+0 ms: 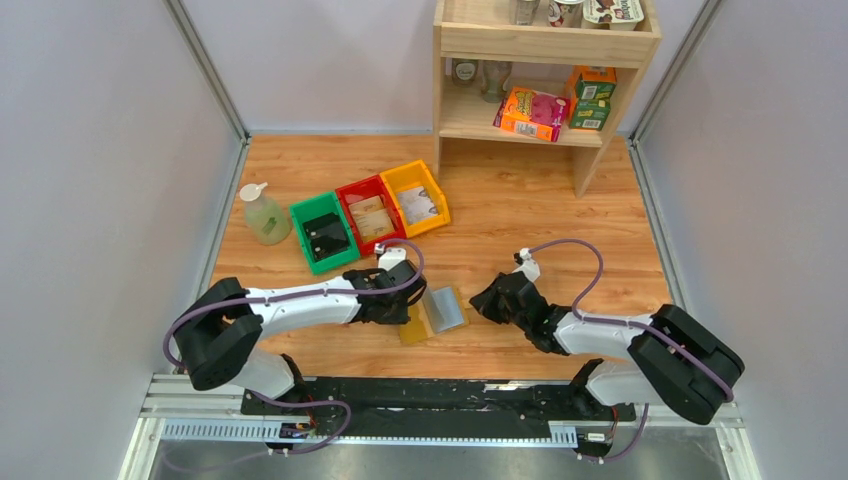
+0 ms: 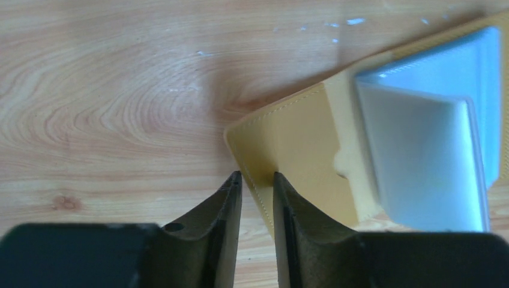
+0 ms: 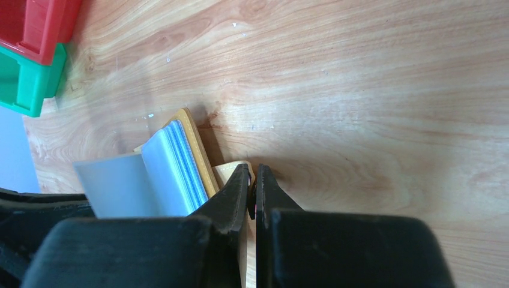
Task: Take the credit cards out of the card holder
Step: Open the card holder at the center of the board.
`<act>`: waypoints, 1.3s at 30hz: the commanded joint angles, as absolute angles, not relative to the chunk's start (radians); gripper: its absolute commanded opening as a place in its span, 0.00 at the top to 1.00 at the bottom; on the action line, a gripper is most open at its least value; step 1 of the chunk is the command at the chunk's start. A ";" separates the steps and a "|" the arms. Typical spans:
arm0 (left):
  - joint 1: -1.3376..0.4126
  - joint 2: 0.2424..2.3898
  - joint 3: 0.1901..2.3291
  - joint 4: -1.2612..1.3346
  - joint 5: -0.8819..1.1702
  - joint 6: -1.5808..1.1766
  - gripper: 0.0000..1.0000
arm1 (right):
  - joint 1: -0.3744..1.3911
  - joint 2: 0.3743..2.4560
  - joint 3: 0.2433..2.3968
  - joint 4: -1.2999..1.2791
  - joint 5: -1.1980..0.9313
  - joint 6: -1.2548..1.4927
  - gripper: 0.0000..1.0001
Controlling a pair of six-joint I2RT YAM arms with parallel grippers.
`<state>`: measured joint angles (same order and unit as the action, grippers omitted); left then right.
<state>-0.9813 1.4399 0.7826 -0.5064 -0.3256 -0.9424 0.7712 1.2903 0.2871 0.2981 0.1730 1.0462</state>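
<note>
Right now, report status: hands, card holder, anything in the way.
Left hand straddles card holder's yellow flap edge, grip unclear. Right hand shut at its opposite edge. Holder open on table, no card seen out. Bins apart, behind.

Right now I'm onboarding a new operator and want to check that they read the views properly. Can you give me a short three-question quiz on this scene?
1. True or false: the card holder lies unfolded on the table, its blue-grey pockets showing.
2. Which bin stands nearest the soap bottle? A: the green bin. B: the red one. C: the yellow one.
3. Fill in: the ___ gripper's tips sit either side of the card holder's yellow edge.

Key: 1 true; 2 A; 3 left gripper.
</note>
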 commanded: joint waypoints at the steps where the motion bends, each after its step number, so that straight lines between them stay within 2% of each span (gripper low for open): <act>1: -0.953 1.445 0.752 -0.442 -0.288 -0.959 0.72 | 0.769 1.256 0.311 0.227 0.216 0.988 0.98; 4: -0.951 1.465 0.752 -0.425 -0.287 -0.939 0.81 | 0.770 1.217 0.340 0.181 0.204 0.950 0.92; 7: -0.951 1.476 0.753 -0.400 -0.276 -0.925 0.91 | 0.769 1.168 0.385 0.108 0.195 0.894 0.76; 11: -0.951 1.483 0.759 -0.387 -0.264 -0.920 0.98 | 0.770 1.079 0.465 -0.032 0.189 0.829 0.61; 14: -0.953 1.486 0.759 -0.376 -0.259 -0.919 0.99 | 0.770 0.999 0.520 -0.116 0.181 0.776 0.52; 18: -0.953 1.497 0.762 -0.359 -0.256 -0.911 1.00 | 0.770 0.962 0.566 -0.150 0.114 0.723 0.55; 23: -0.951 1.512 0.769 -0.350 -0.249 -0.910 1.00 | 0.770 1.058 0.589 -0.126 0.017 0.703 0.61; 29: -0.953 1.513 0.770 -0.347 -0.245 -0.910 1.00 | 0.787 1.236 0.612 -0.123 -0.032 0.713 0.59; 34: -0.953 1.516 0.769 -0.342 -0.239 -0.910 1.00 | 0.807 1.302 0.621 -0.118 -0.017 0.719 0.53; 39: -0.953 1.522 0.772 -0.341 -0.233 -0.910 1.00 | 0.827 1.327 0.634 -0.113 -0.023 0.709 0.53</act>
<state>-0.9527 1.4982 0.7517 -0.3595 -0.2565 -0.9237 0.8112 1.3155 0.5854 -0.1333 -0.0139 0.7277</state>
